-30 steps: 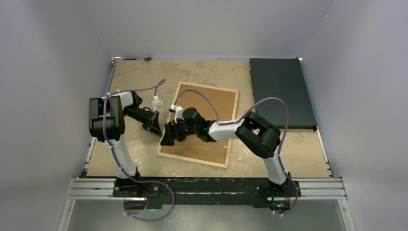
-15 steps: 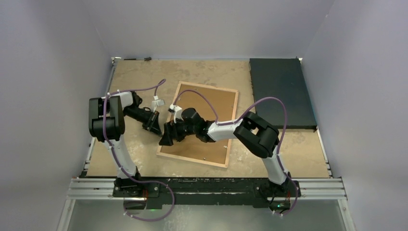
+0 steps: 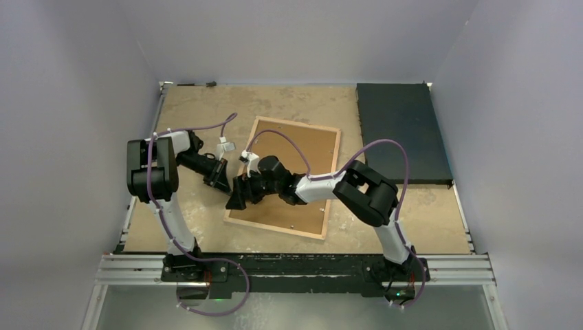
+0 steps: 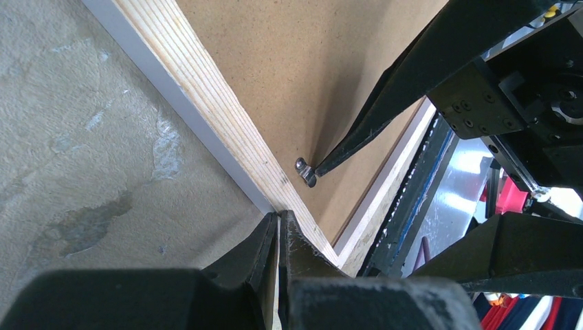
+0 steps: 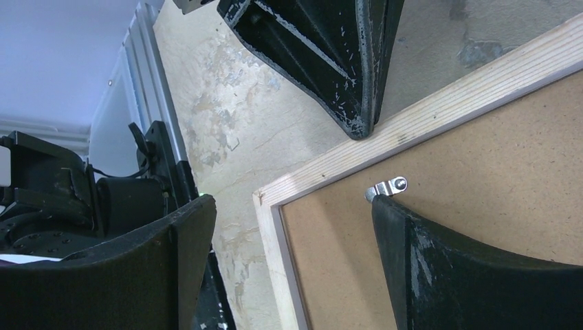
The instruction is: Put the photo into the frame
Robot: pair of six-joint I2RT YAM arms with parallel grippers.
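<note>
Tabletop [image 3: 206, 110] holds the frame [image 3: 275, 227] back-up, long axis running away from the bases — left claw [image 4: 278, 227] shut, tips on its left rail, right claw [image 5: 289, 206] spread wide, one finger at the clip [image 5: 388, 186] — photo not in view.

Frame [image 4: 210, 110]: pale wood rim w/ darker grain lines, white outer edge. Board [image 4: 309, 62] inside it: plain mid-brown, fine speckle. Clip [image 5: 389, 185]: silver. Counter [image 3: 199, 110]: tan, mottled w/ grey-white blotches. Mat [image 3: 402, 130] at 2 o'clock: flat black. L claw [image 4: 278, 221] & R claw [image 5: 289, 206]: black, white scuffs nr tips. Cables [image 3: 206, 128]: purple. Arms [image 3: 323, 185]: white & black.
</note>
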